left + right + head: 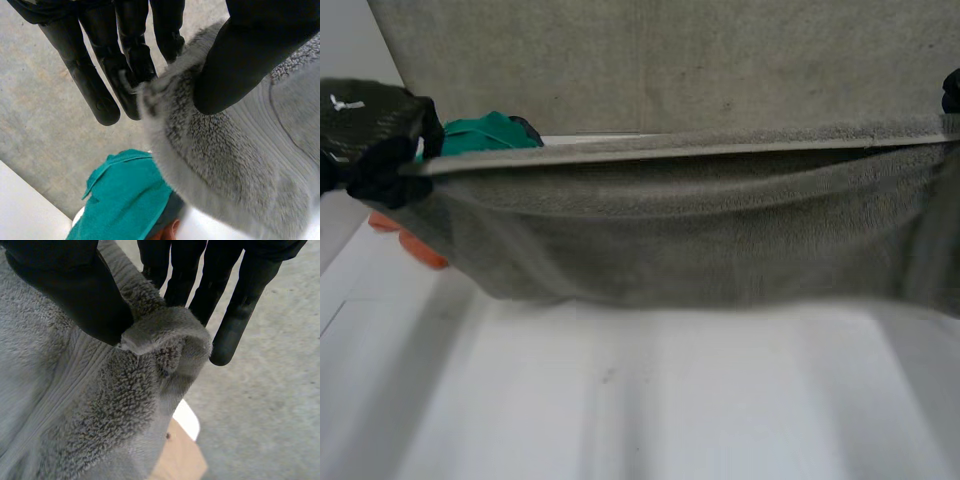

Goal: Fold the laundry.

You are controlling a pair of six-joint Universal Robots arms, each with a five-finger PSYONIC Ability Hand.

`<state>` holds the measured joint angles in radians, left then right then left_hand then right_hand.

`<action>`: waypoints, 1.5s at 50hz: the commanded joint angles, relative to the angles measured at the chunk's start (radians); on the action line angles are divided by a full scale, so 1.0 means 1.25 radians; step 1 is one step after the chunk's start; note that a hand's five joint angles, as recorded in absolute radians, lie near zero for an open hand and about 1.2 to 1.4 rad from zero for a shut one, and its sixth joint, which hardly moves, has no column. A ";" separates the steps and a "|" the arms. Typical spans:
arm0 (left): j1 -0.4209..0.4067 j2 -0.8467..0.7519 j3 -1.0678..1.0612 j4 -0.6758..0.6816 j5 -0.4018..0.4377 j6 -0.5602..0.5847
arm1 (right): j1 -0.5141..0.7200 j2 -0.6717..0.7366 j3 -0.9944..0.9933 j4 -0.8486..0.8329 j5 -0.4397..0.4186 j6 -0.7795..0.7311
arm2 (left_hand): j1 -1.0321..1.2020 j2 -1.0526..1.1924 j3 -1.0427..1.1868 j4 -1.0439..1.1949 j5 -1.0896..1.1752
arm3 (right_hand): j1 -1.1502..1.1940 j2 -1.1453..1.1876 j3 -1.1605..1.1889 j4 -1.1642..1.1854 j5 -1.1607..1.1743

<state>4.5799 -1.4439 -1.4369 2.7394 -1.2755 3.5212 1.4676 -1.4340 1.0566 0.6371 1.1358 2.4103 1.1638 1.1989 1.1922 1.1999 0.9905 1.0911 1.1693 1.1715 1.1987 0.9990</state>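
Note:
A grey towel [700, 225] hangs stretched in the air above the white table [650, 400], its top edge taut between my two hands. My left hand [380, 150] holds the towel's left top corner; in the left wrist view the thumb [240, 60] pinches the grey towel [225, 160] against the straight fingers [130, 55]. My right hand [951, 92] holds the right top corner; in the right wrist view its thumb [75, 290] presses the folded towel corner [165, 335] against the fingers [240, 310].
A teal cloth [485, 133] lies behind the towel near my left hand, with an orange item [415, 245] under it; the teal cloth [125, 200] lies below the left hand's fingertips. A grey floor [650, 60] lies beyond the table.

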 commanded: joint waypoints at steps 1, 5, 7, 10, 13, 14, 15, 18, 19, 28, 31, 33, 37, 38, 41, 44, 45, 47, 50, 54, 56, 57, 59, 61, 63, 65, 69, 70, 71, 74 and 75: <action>-0.044 -0.109 0.061 -0.048 -0.046 0.068 | 0.000 0.076 -0.016 0.066 -0.028 -0.030 | 0.186 0.158 0.163 0.157 0.185 | 0.244 0.182 0.180 0.158 0.178; -0.062 -0.219 0.084 -0.040 -0.088 0.139 | 0.015 0.151 -0.021 0.067 -0.019 -0.041 | 0.186 0.158 0.163 0.157 0.185 | 0.244 0.182 0.180 0.158 0.178; -0.072 -0.300 0.117 -0.021 -0.107 0.181 | 0.032 0.209 -0.034 0.062 -0.010 -0.047 | 0.186 0.158 0.163 0.157 0.185 | 0.244 0.182 0.180 0.158 0.178; -0.093 -0.413 0.198 0.021 -0.127 0.227 | 0.058 0.288 -0.090 0.050 0.009 -0.038 | 0.186 0.158 0.163 0.157 0.185 | 0.244 0.182 0.180 0.158 0.178; -0.104 -0.484 0.294 0.055 -0.138 0.250 | 0.087 0.346 -0.161 0.013 0.030 -0.016 | 0.186 0.158 0.163 0.157 0.185 | 0.244 0.182 0.180 0.158 0.178; -0.111 -0.525 0.366 0.081 -0.140 0.255 | 0.106 0.379 -0.223 -0.034 0.046 0.009 | 0.186 0.158 0.163 0.157 0.185 | 0.244 0.182 0.180 0.158 0.178; -0.112 -0.543 0.401 0.093 -0.140 0.252 | 0.112 0.390 -0.256 -0.070 0.055 0.026 | 0.186 0.158 0.163 0.157 0.185 | 0.244 0.182 0.180 0.158 0.178; -0.117 -0.578 0.535 0.191 -0.145 0.234 | 0.121 0.412 -0.353 -0.267 0.090 0.143 | 0.186 0.158 0.163 0.157 0.185 | 0.244 0.182 0.180 0.158 0.178; -0.119 -0.581 0.559 0.226 -0.147 0.224 | 0.119 0.408 -0.358 -0.329 0.100 0.181 | 0.186 0.158 0.163 0.157 0.185 | 0.244 0.182 0.180 0.158 0.178; -0.116 -0.543 0.559 0.539 -0.193 0.076 | 0.100 0.325 -0.226 -0.884 0.173 0.468 | 0.186 0.158 0.163 0.157 0.185 | 0.244 0.182 0.180 0.158 0.178; -0.121 -0.541 0.534 0.518 -0.177 0.068 | 0.113 0.336 -0.212 -0.855 0.126 0.454 | 0.186 0.158 0.163 0.157 0.185 | 0.244 0.182 0.180 0.158 0.178; -0.126 -0.540 0.496 0.489 -0.148 0.062 | 0.122 0.352 -0.211 -0.791 0.089 0.443 | 0.186 0.158 0.163 0.157 0.185 | 0.244 0.182 0.180 0.158 0.178; -0.142 -0.536 0.409 0.473 -0.118 0.060 | 0.139 0.387 -0.208 -0.692 0.061 0.405 | 0.186 0.158 0.163 0.157 0.185 | 0.244 0.182 0.180 0.158 0.178; -0.143 -0.536 0.388 0.474 -0.118 0.060 | 0.141 0.394 -0.205 -0.678 0.058 0.396 | 0.186 0.158 0.163 0.157 0.185 | 0.244 0.182 0.180 0.158 0.178; -0.149 -0.536 0.302 0.483 -0.124 0.061 | 0.149 0.414 -0.175 -0.622 0.057 0.350 | 0.186 0.158 0.163 0.157 0.185 | 0.244 0.182 0.180 0.158 0.178; -0.152 -0.541 0.237 0.490 -0.132 0.062 | 0.151 0.427 -0.140 -0.596 0.058 0.320 | 0.186 0.158 0.163 0.157 0.185 | 0.244 0.182 0.180 0.158 0.178; -0.154 -0.546 0.192 0.490 -0.136 0.062 | 0.153 0.437 -0.107 -0.576 0.061 0.300 | 0.186 0.158 0.163 0.157 0.185 | 0.244 0.182 0.180 0.158 0.178; -0.157 -0.552 0.148 0.489 -0.139 0.064 | 0.153 0.446 -0.067 -0.555 0.062 0.281 | 0.186 0.158 0.163 0.157 0.185 | 0.244 0.182 0.180 0.158 0.178; -0.160 -0.557 0.066 0.494 -0.144 0.068 | 0.154 0.470 0.011 -0.526 0.063 0.226 | 0.186 0.158 0.163 0.157 0.185 | 0.244 0.182 0.180 0.158 0.178; -0.166 -0.559 -0.008 0.500 -0.144 0.076 | 0.154 0.495 0.076 -0.494 0.063 0.157 | 0.186 0.158 0.163 0.157 0.185 | 0.244 0.182 0.180 0.158 0.178; -0.168 -0.553 -0.035 0.513 -0.142 0.083 | 0.149 0.499 0.096 -0.468 0.062 0.134 | 0.186 0.158 0.163 0.157 0.185 | 0.244 0.182 0.180 0.158 0.178; -0.168 -0.551 -0.041 0.518 -0.142 0.084 | 0.149 0.499 0.097 -0.462 0.062 0.133 | 0.186 0.158 0.163 0.157 0.185 | 0.244 0.182 0.180 0.158 0.178; -0.168 -0.543 -0.053 0.527 -0.140 0.087 | 0.146 0.498 0.096 -0.446 0.062 0.138 | 0.186 0.158 0.163 0.157 0.185 | 0.195 0.132 0.131 0.109 0.129; -0.168 -0.527 -0.065 0.535 -0.140 0.085 | 0.144 0.491 0.096 -0.426 0.062 0.154 | 0.186 0.158 0.163 0.157 0.185 | 0.120 0.057 0.055 0.033 0.054; -0.166 -0.519 -0.069 0.537 -0.139 0.084 | 0.143 0.485 0.097 -0.418 0.061 0.162 | 0.186 0.158 0.163 0.157 0.185 | 0.033 -0.030 -0.031 -0.053 -0.033; -0.165 -0.505 -0.074 0.537 -0.138 0.083 | 0.144 0.475 0.098 -0.405 0.061 0.170 | 0.186 0.158 0.163 0.157 0.185 | -0.057 -0.119 -0.121 -0.143 -0.123; -0.160 -0.487 -0.081 0.537 -0.137 0.082 | 0.148 0.460 0.100 -0.391 0.062 0.175 | 0.186 0.158 0.163 0.157 0.185 | -0.158 -0.220 -0.222 -0.244 -0.224; -0.160 -0.483 -0.083 0.537 -0.137 0.082 | 0.149 0.458 0.100 -0.388 0.062 0.175 | 0.186 0.158 0.163 0.157 0.185 | -0.160 -0.223 -0.224 -0.246 -0.226; -0.159 -0.477 -0.086 0.537 -0.137 0.079 | 0.152 0.453 0.101 -0.388 0.061 0.175 | 0.186 0.158 0.163 0.157 0.185 | -0.162 -0.225 -0.227 -0.249 -0.228; -0.159 -0.471 -0.091 0.537 -0.136 0.077 | 0.159 0.448 0.101 -0.391 0.061 0.178 | 0.186 0.158 0.163 0.157 0.185 | -0.162 -0.225 -0.227 -0.249 -0.228; -0.158 -0.469 -0.095 0.537 -0.134 0.076 | 0.164 0.449 0.100 -0.394 0.060 0.178 | 0.186 0.158 0.163 0.157 0.185 | -0.158 -0.220 -0.222 -0.244 -0.224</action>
<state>4.3782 -2.0512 -1.5429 3.4117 -1.4465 3.6227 1.6534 -0.8582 1.1831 0.1478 1.2120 2.6268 1.1638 1.1998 1.1927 1.2037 0.9968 0.8122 0.8020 0.8103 0.8047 0.6126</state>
